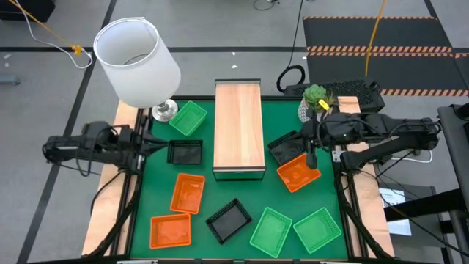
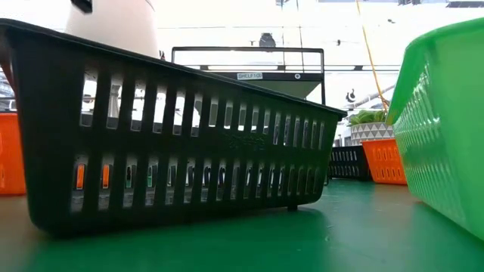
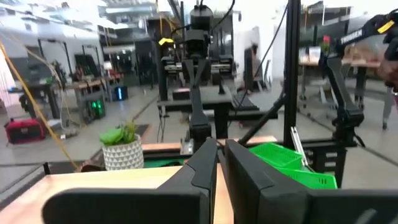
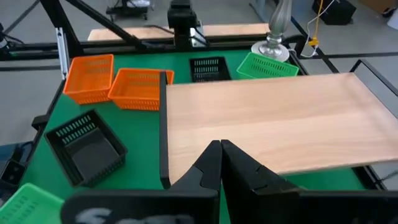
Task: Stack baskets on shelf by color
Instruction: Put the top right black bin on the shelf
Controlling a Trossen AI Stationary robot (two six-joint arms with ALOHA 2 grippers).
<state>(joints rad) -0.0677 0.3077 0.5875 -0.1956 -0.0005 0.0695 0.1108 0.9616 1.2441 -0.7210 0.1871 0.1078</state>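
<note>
Nine baskets (image 1: 187, 193) lie scattered on your green desk (image 1: 242, 194); none sits on the bare shelf (image 1: 238, 128). Your left tool (image 1: 157, 145) and right tool (image 1: 311, 154), both clenched empty, flank it. All stacking remains.

Left arm reaches in from the left edge, its gripper (image 1: 163, 144) with jaws closed. Right arm mirrors it, gripper (image 1: 311, 158) jaws closed, tilted partly down.
</note>
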